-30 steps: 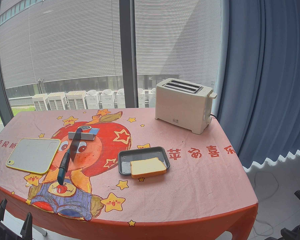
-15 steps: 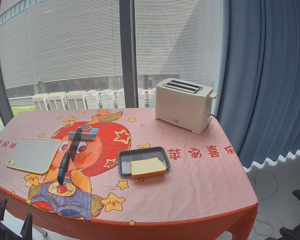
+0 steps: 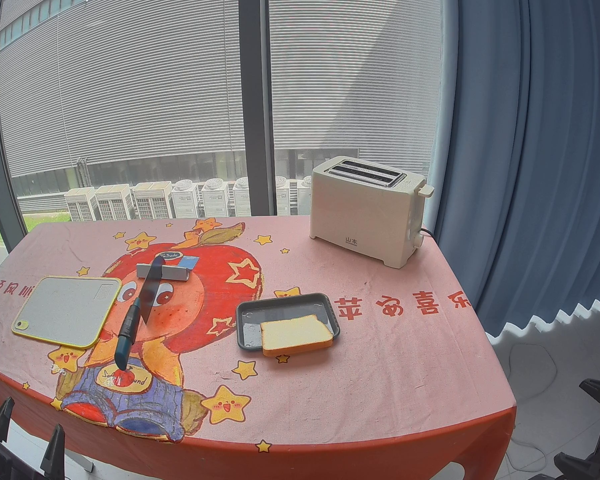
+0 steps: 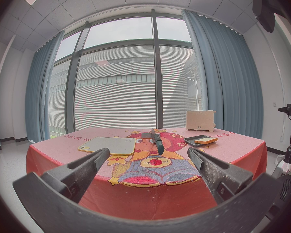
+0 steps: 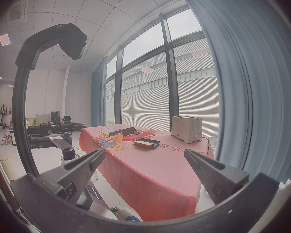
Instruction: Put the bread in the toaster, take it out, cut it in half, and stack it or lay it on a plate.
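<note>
Head view shows a slice of bread (image 3: 295, 333) lying flat on a dark tray (image 3: 286, 303) near the middle of a table (image 3: 393, 375) draped in a red cartoon cloth. The slice sits at the tray's near side, its front edge overhanging the rim. A cream toaster (image 3: 365, 209) stands at the far right by the window, well apart from the tray, and its two slots look empty. Left of the tray, a knife (image 3: 135, 315) slants with its blade propped on a small rest (image 3: 164, 272) and its handle toward the robot. A board (image 3: 67, 310) lies further left.

Both arms hang low, off the table's near edge. The left gripper (image 4: 148, 151) has its fingers spread wide and holds nothing. The right gripper (image 5: 145, 152) is likewise wide apart and empty.

Judging by this, the first step has not begun: the bread is untoasted and untouched. The next move likely calls for an arm, probably the right, to rise over the table, pinch the slice by its overhanging edge, and turn it upright to fit a slot.
</note>
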`<state>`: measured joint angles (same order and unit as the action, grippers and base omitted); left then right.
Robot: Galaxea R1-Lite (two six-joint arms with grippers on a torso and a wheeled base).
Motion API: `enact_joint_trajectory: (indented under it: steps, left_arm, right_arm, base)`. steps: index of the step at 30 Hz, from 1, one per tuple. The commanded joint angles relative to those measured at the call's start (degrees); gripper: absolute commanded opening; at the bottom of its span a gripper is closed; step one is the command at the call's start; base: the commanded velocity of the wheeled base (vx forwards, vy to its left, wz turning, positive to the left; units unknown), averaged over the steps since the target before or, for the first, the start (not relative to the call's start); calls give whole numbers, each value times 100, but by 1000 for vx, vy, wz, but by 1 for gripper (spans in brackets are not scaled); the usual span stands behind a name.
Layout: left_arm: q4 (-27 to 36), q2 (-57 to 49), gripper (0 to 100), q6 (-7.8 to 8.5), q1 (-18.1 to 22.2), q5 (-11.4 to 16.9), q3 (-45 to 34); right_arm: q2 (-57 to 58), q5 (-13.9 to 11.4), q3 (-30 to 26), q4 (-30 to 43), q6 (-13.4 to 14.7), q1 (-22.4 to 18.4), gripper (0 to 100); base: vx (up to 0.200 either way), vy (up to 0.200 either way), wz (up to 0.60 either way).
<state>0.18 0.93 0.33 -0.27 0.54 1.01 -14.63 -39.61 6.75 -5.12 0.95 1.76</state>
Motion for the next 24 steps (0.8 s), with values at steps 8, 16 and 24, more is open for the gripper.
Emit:
enact_joint_trajectory:
  steps: [8, 16, 24]
  left_arm:
    - [-1, -93, 100, 2, 0, -1, -101]
    - [-1, -93, 100, 2, 0, -1, -101]
    - [-1, -93, 100, 2, 0, -1, -101]
  right_arm:
    - [-225, -12, -7, -15, -51, 0, 100]
    - [-523, -12, -34, -288, -148, 0, 100]
    - [-875, -12, -69, -508, -271, 79, 100]
  base:
    - [0, 0, 0]
    - [0, 0, 0]
    - [0, 0, 0]
